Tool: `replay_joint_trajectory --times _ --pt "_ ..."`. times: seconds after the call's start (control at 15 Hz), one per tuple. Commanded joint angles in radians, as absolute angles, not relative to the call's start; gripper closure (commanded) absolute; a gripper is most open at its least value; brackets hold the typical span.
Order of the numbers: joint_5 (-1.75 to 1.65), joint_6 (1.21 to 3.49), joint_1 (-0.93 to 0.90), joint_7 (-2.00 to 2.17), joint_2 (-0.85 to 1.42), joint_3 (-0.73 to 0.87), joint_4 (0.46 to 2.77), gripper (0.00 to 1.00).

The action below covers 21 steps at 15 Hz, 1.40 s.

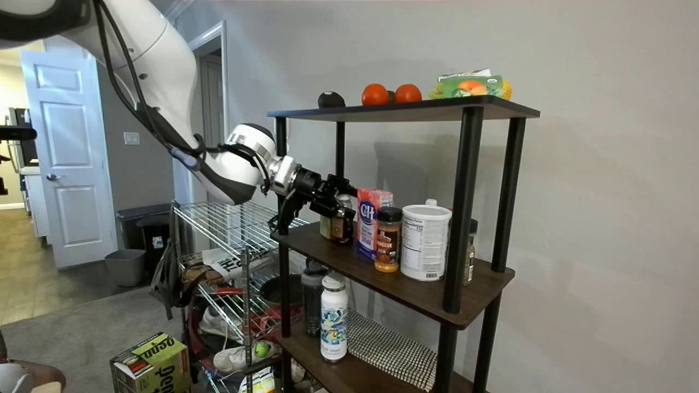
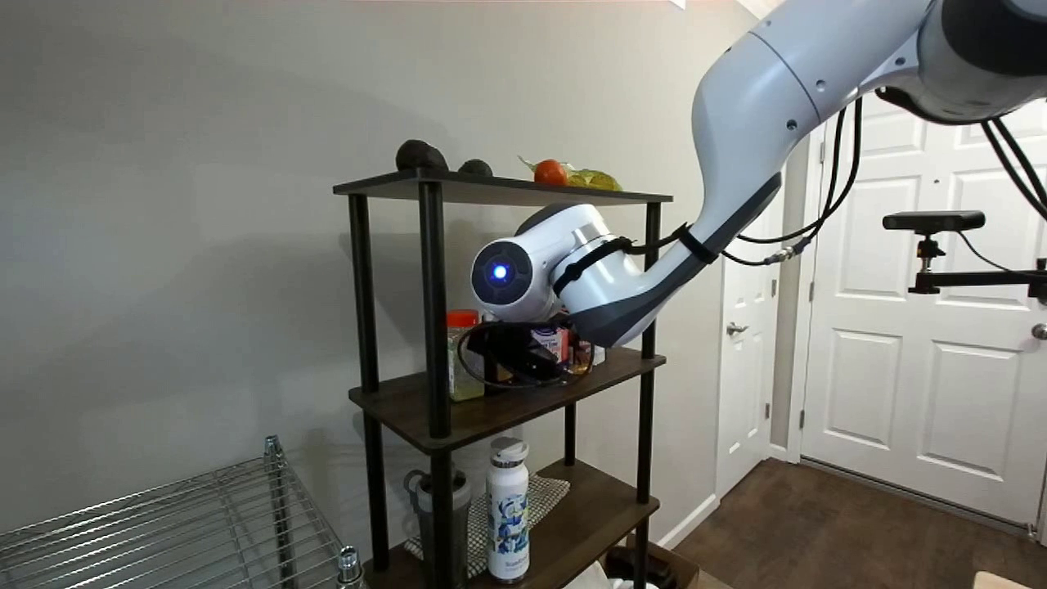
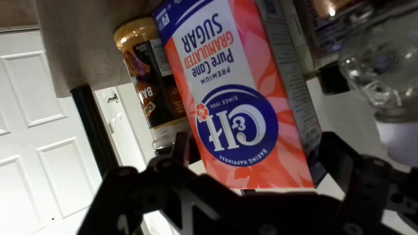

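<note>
My gripper [image 3: 254, 147] is open, its two black fingers spread on either side of the top end of a pink and blue sugar box [image 3: 238, 107]. The wrist picture stands upside down. A gap shows between the left finger and the box; whether the right finger touches cannot be told. In an exterior view the gripper [image 1: 350, 202] is at the middle shelf, beside the upright sugar box [image 1: 367, 221]. A barbecue seasoning jar [image 1: 388, 240] stands next to the box and shows in the wrist view [image 3: 153, 78]. A clear bottle with a white cap [image 3: 388, 65] is on the other side.
The dark shelf unit [image 1: 475, 297] has black posts close to the arm. A white canister [image 1: 426, 243] stands past the jar. Tomatoes [image 1: 375, 94] and avocados [image 2: 421, 155] lie on the top shelf. A white bottle [image 1: 334, 319] stands below. A wire rack [image 1: 218, 218] is alongside.
</note>
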<state>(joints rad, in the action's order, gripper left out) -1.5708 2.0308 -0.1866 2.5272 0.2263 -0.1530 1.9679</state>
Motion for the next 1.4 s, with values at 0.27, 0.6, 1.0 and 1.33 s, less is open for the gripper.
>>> replay_joint_trajectory --times 0.27,0.6,1.0,1.33 --pt "-1.541 2.002 -0.181 2.491 0.2 -0.161 2.008 0.0" --pt "-1.541 1.974 -0.188 2.492 0.189 -0.17 2.022 0.0" --pt "-1.53 1.93 -0.193 2.488 0.178 -0.183 2.043 0.0" --pt "-1.525 1.923 -0.195 2.488 0.168 -0.187 2.059 0.0"
